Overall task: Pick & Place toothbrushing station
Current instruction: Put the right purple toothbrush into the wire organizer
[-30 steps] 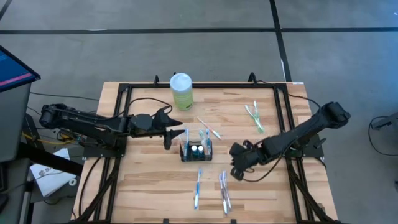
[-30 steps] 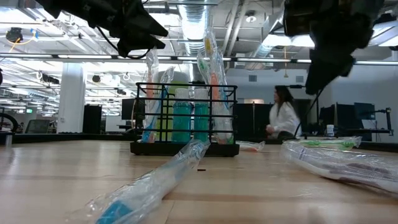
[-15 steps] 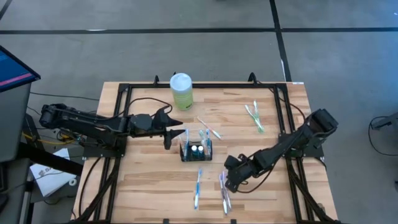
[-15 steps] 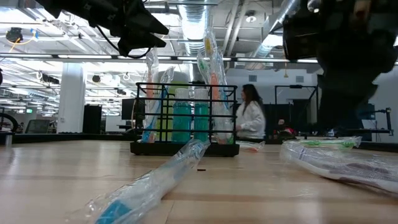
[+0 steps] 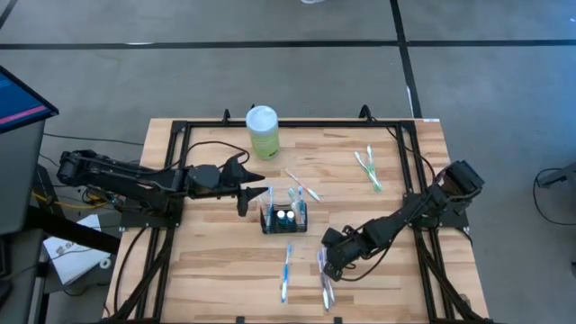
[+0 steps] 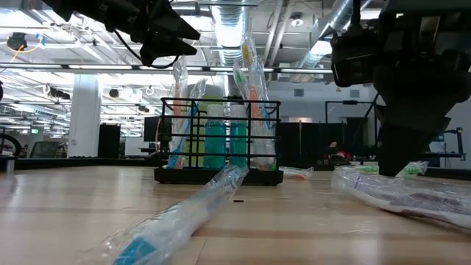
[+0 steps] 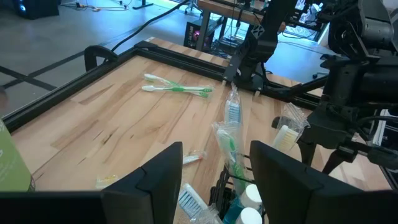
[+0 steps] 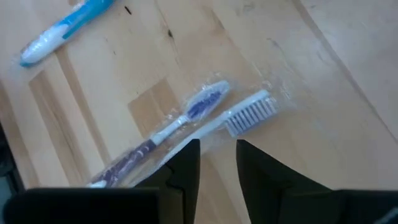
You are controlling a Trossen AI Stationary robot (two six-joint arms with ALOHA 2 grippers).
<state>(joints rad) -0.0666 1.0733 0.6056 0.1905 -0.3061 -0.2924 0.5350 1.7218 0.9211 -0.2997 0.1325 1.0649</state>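
The toothbrushing station point(image 5: 283, 218), a small black wire caddy holding wrapped toothbrushes and bottles, stands on its base mid-table; it also shows in the low view point(image 6: 219, 140). My left gripper point(image 5: 252, 193) hovers open just left of it, above its height point(image 7: 214, 180). My right gripper point(image 5: 331, 266) is low over two wrapped toothbrushes point(image 5: 324, 277) lying near the front edge. In the right wrist view its fingers point(image 8: 217, 165) are narrowly apart, near the heads of the purple point(image 8: 186, 118) and white point(image 8: 249, 111) brushes. My right gripper points down at the wrapped brushes' head ends point(image 8: 205, 140), and I cannot tell whether the fingertips touch the wrapping. The brushes lie flat on the table.
A pale green bottle with a white cap point(image 5: 262, 131) stands at the far edge. Green toothbrushes point(image 5: 369, 171) lie far right, one wrapped brush point(image 5: 302, 185) lies behind the caddy, and a blue wrapped brush point(image 5: 287, 270) lies in front of it. A black frame point(image 5: 409, 153) borders the table.
My right gripper has moved toward the table's near edge and a little left, and down onto the two wrapped toothbrushes. In the room behind, a person has walked leftward and out of sight.
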